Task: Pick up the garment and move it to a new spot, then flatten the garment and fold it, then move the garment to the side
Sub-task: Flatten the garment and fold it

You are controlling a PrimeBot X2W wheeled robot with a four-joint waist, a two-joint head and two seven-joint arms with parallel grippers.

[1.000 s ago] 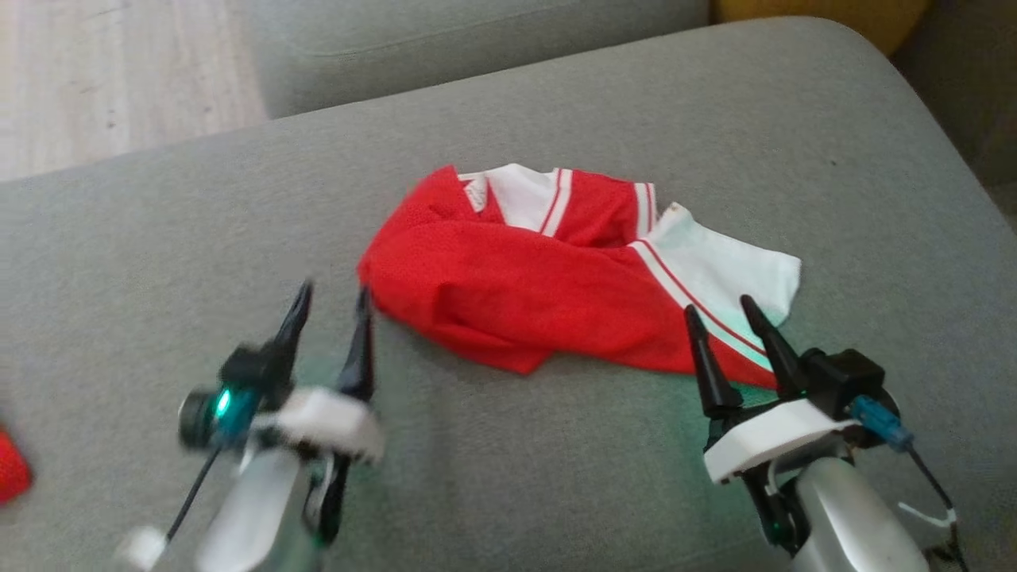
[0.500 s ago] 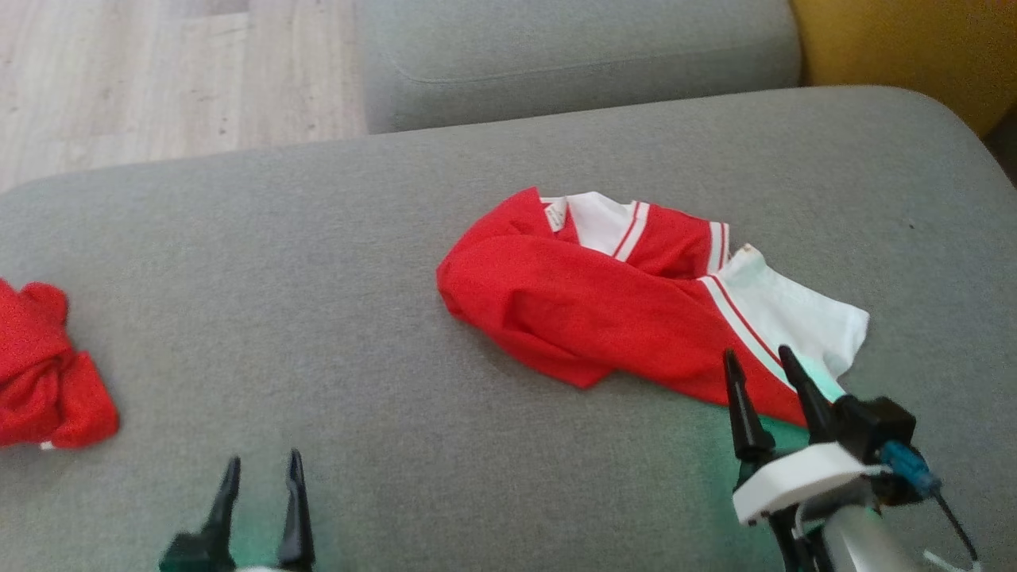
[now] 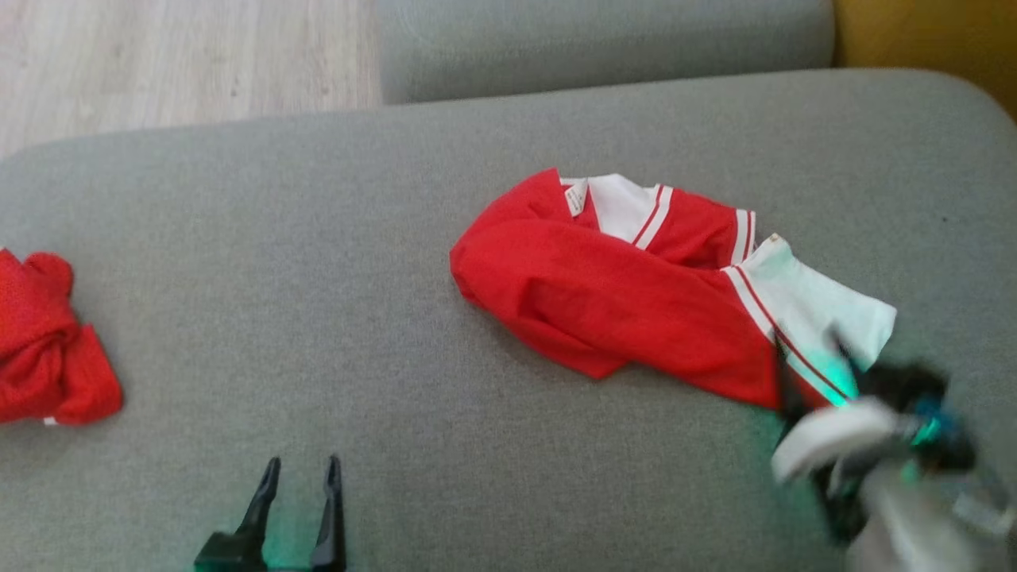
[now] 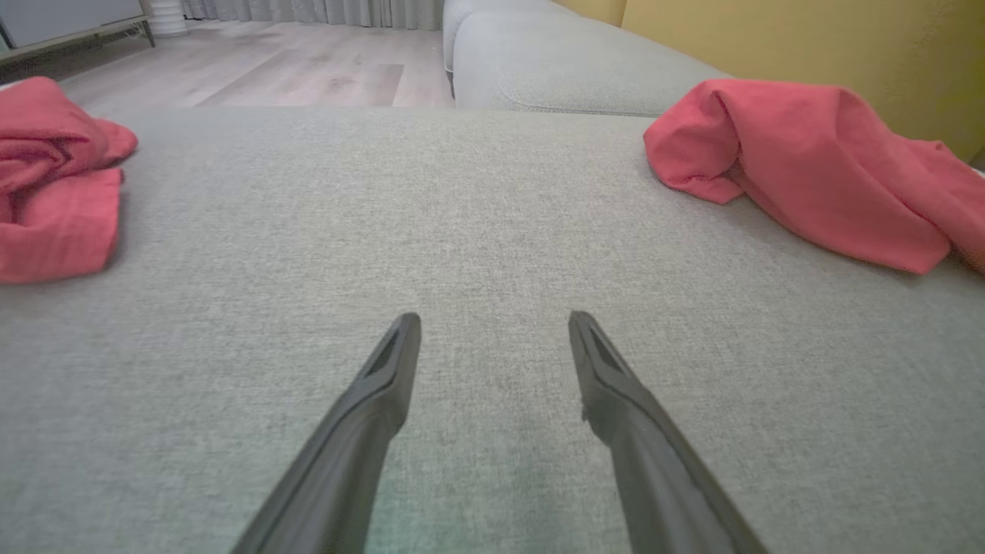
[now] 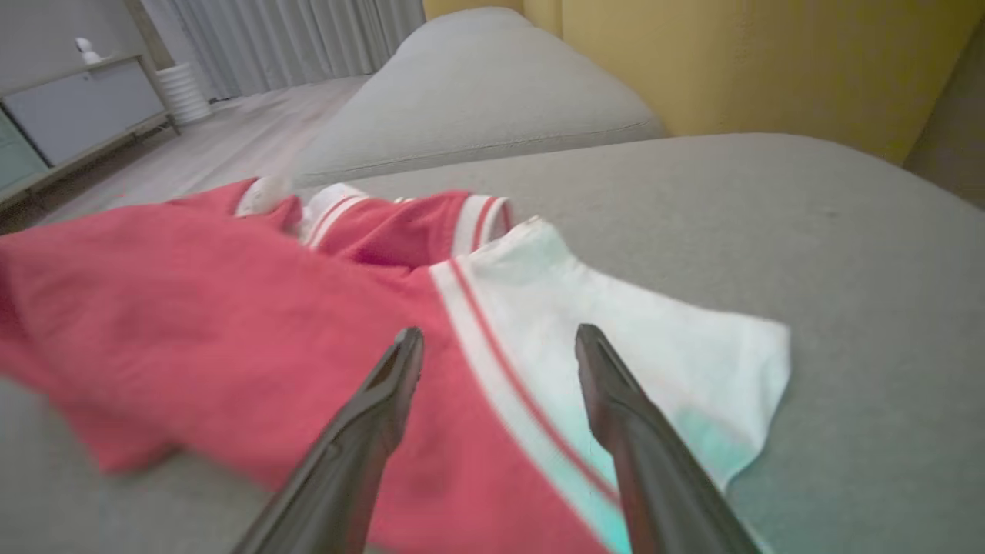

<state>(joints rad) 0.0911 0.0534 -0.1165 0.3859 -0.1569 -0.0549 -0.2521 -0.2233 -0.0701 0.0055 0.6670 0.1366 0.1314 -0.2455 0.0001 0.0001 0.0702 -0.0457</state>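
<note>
A red sports shirt (image 3: pixel 636 302) with a white sleeve and striped trim lies crumpled on a grey sofa cushion (image 3: pixel 278 238), right of centre. Its long axis runs from a bunched red end, farther away on the left, to the white sleeve, nearer on the right. The right gripper (image 5: pixel 499 331), fingers spread wide and empty, is at that sleeve end, straddling the striped seam. The left gripper (image 3: pixel 302 462), also spread and empty, is over bare cushion, well apart from the shirt. The writing on the white neck tag (image 3: pixel 576 197) is too small to read. A second red cloth (image 3: pixel 48 342) lies far left.
</note>
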